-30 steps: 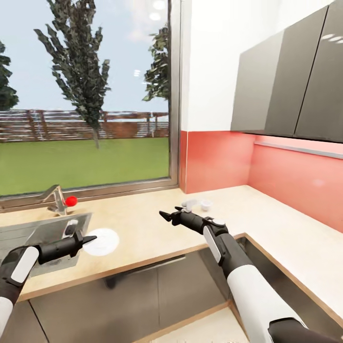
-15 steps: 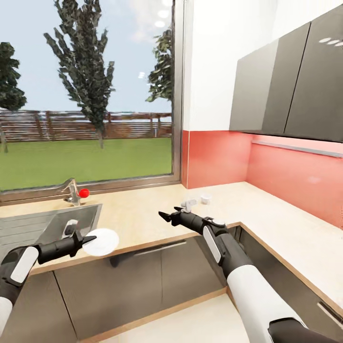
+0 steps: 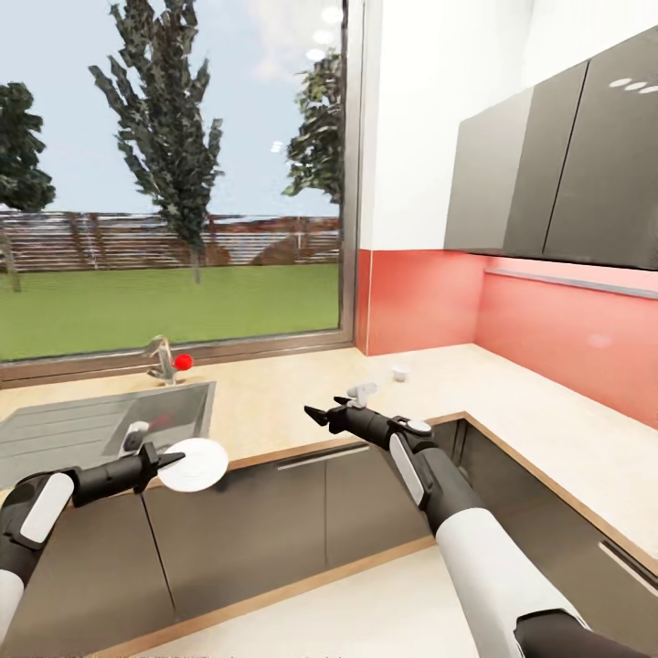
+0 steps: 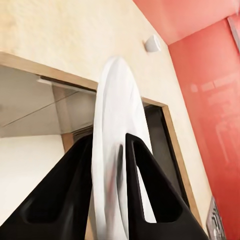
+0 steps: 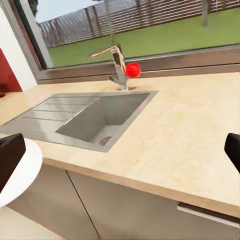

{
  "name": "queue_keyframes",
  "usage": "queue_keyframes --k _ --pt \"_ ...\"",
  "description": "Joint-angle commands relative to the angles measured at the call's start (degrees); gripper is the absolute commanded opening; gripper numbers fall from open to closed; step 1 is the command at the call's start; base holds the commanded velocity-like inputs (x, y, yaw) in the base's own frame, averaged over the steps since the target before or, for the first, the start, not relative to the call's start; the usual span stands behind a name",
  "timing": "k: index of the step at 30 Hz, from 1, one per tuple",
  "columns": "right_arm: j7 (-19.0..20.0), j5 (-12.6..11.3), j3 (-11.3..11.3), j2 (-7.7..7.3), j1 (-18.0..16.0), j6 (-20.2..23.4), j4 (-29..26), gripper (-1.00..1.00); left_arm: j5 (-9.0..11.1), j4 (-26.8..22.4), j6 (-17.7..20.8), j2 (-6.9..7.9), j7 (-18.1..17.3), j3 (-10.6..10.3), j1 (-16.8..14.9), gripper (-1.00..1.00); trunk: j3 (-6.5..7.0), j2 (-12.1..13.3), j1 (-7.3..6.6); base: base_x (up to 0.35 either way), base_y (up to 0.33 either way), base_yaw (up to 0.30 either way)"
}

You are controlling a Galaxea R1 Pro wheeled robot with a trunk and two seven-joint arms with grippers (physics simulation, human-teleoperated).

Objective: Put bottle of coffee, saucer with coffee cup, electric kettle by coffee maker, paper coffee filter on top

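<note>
We hold the saucer [image 3: 195, 463] in the left hand [image 3: 163, 460], whose two fingers [image 4: 142, 197] are clamped on the disc's rim, one on each face. In the left wrist view the saucer [image 4: 117, 150] stands edge-on between the fingers, but that camera is rolled on its side, so its flat faces are close to level and it needs no big rotation before we can set it down.

The right hand [image 3: 322, 416] carries nothing, and its fingers stand apart, one at each side edge of the right wrist view.

The relation that governs the coming move is this: the saucer hangs out over the cabinet fronts, off the front edge of the surface [image 3: 274, 402], just ahead of the sink [image 3: 91, 425]. The free stretch of the surface lies forward and to the right of the left hand, towards the corner by the red wall. A small white object, possibly the coffee cup [image 3: 399, 372], sits far back there, well apart from the saucer. It is nearer the right hand than the left.

We see no coffee maker here, so we cannot yet fix the placement spot.
</note>
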Motion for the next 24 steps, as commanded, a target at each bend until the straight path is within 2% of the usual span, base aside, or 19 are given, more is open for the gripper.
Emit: queue_keyframes --k 1,4,7,10,15,16,20,24 --pt "0.0 -0.5 0.0 0.00 0.0 0.5 0.0 1.00 -0.3 0.0 0.2 -0.01 -0.2 0.1 0.0 -1.00 -0.03 0.0 0.02 -0.028 0.023 0.000" --pt "0.0 -0.1 0.0 0.00 0.0 0.4 1.7 1.00 -0.3 0.1 0.1 -0.01 -0.3 0.1 0.1 -1.00 -0.03 0.0 0.02 -0.012 0.010 0.000" --pt "0.1 -0.1 0.0 0.00 0.0 0.0 8.4 1.00 -0.4 0.1 0.1 -0.03 -0.3 -0.1 0.1 -1.00 -0.03 0.0 0.02 -0.003 0.003 0.000" --pt "0.0 0.0 0.0 0.00 0.0 -2.6 14.5 1.00 -0.3 0.1 -0.1 -0.08 -0.4 -0.3 0.1 -1.00 -0.03 0.0 0.02 0.000 0.000 0.000" --pt "0.0 2.4 0.0 0.00 0.0 -13.7 26.0 1.00 -0.3 0.1 -0.2 -0.18 -0.5 -0.6 0.1 -1.00 -0.03 0.0 0.02 0.000 0.000 0.000" --pt "-0.1 3.1 0.1 0.00 0.0 -14.7 28.1 1.00 -0.3 0.1 -0.2 -0.18 -0.6 -0.6 0.1 -1.00 -0.03 0.0 0.02 0.000 0.000 0.000" --pt "-1.7 6.7 0.1 -2.09 0.0 -16.2 34.4 1.00 -0.3 0.1 -0.2 -0.19 -1.9 -0.7 0.2 -1.00 -0.03 0.0 0.02 0.000 0.000 0.000" --pt "-6.6 10.2 0.1 -5.53 0.0 -16.5 40.6 1.00 -0.4 0.1 -0.2 -0.19 -4.5 -0.7 0.4 -1.00 -0.03 0.0 0.02 0.000 0.000 0.000"
